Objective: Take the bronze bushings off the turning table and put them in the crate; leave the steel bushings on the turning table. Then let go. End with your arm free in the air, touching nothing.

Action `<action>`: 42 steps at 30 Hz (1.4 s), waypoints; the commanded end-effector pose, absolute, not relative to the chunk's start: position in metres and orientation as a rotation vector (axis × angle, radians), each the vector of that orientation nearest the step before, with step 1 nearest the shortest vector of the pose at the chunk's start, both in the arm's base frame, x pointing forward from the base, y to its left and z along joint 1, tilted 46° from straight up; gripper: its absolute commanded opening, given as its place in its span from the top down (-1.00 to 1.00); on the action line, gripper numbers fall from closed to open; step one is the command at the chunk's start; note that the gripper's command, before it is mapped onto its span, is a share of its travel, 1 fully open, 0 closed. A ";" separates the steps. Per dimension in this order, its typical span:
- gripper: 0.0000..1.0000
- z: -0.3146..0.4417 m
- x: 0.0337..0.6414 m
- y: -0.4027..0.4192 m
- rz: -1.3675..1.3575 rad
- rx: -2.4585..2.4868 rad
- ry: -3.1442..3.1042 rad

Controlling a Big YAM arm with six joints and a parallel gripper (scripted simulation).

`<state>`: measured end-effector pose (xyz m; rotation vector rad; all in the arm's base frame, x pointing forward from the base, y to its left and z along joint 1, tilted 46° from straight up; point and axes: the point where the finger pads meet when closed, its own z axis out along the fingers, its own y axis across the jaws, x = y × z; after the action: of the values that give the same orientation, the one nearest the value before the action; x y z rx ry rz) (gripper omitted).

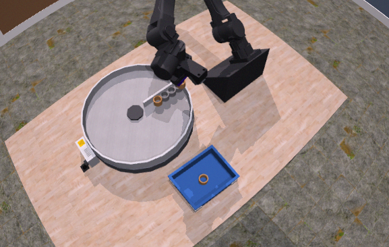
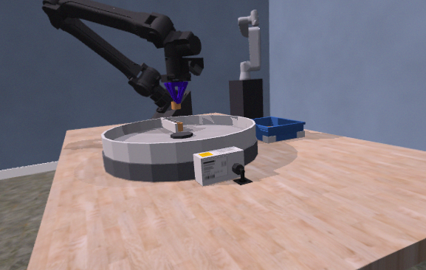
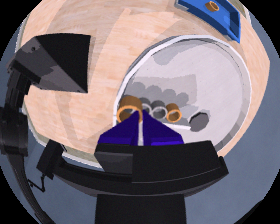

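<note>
My gripper [image 1: 181, 81] [image 2: 176, 102] [image 3: 140, 113] is shut on the wall of a bronze bushing [image 1: 182, 86] [image 2: 176, 106] [image 3: 131, 102], held upright in the air above the outer part of the turning table [image 1: 110, 135] [image 2: 128, 151] [image 3: 211, 65]. Another bronze bushing [image 1: 157, 104] [image 2: 180, 126] [image 3: 176, 107] stands on the table at the inner end of the row. Two steel bushings [image 1: 164, 98] [image 1: 172, 93] stand beside it, partly hidden in the wrist view and hidden in the exterior view. The blue crate [image 1: 219, 169] [image 2: 283, 130] [image 3: 232, 31] holds one bronze bushing [image 1: 203, 183].
A thin white fence [image 1: 157, 93] [image 2: 169, 125] runs along the row, near the dark hub [image 1: 135, 113] [image 2: 181, 135] [image 3: 199, 121]. The turning table has a raised rim. A white labelled box [image 1: 85, 150] [image 2: 216, 167] stands beside it. The arm's black base block [image 1: 238, 77] [image 3: 66, 60] is near the held bushing.
</note>
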<state>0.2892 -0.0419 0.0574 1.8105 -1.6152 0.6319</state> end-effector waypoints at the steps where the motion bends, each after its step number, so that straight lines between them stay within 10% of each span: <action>1: 1.00 0.064 0.299 -0.029 0.661 1.830 -1.624; 42: 1.00 0.006 0.339 0.030 0.680 1.841 -1.653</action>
<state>0.3108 -0.0014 0.0108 1.8214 -1.5934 0.6028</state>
